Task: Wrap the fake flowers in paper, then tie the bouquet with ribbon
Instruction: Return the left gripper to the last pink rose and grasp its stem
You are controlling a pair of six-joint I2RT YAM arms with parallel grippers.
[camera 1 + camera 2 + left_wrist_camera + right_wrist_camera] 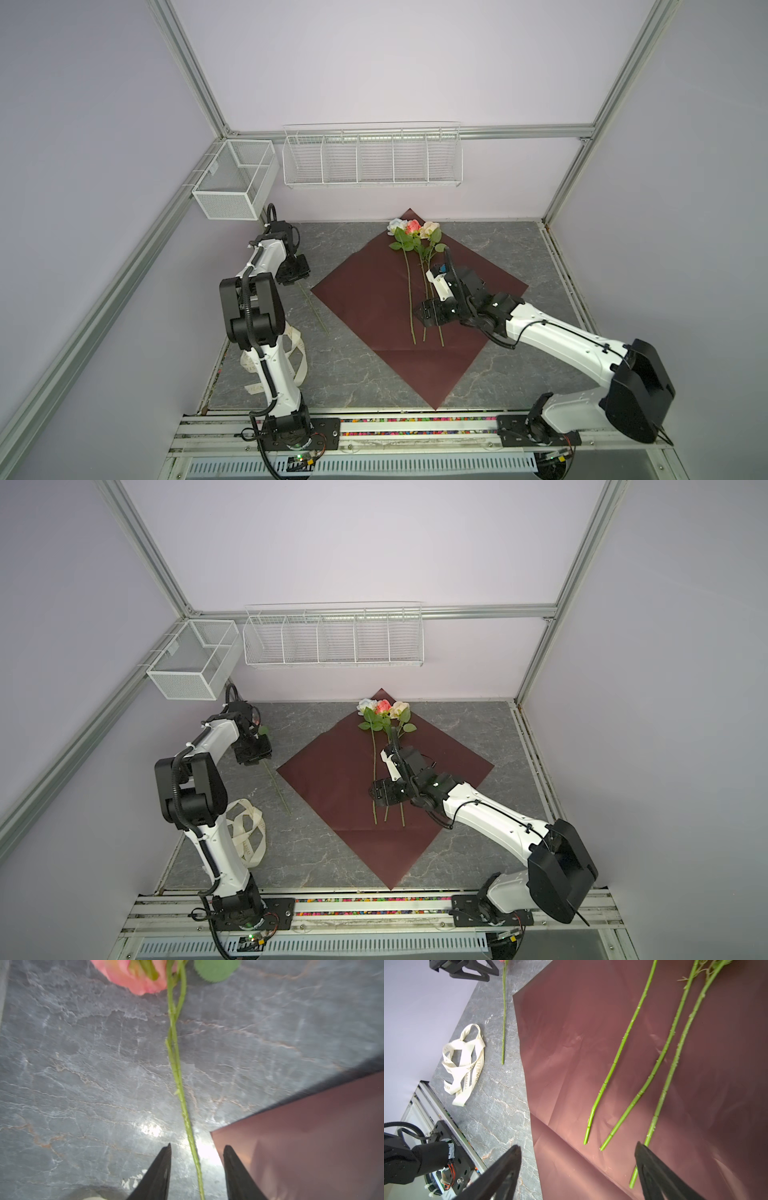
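A: Three stems of the bouquet of fake flowers (413,240) are laid side by side on the dark-red paper (365,299), blooms toward the far corner. Nothing is bunched, wrapped or tied.

B: Fourth one?

A: One pink rose (176,1076) is found on the grey table (83,1064), just beside the paper's edge and apart from the others. Its stem is straddled by the left gripper (198,1147). The jaws are narrowed but parted, with a gap seen on both sides, so no grip is judged made.

B: Right side?

A: The right gripper (577,1146) is positioned over the lower stem ends with jaws spread wide. Nothing is gripped. One stem is partly hidden behind a finger.

B: Ribbon?

A: The cream ribbon (475,1073) is heaped loose on the table near the left arm's base, well apart from the flowers.

B: So an early stage is assumed.

A: Agreed. To be done: rose picked and added, stems gathered, ribbon fetched, knot made.
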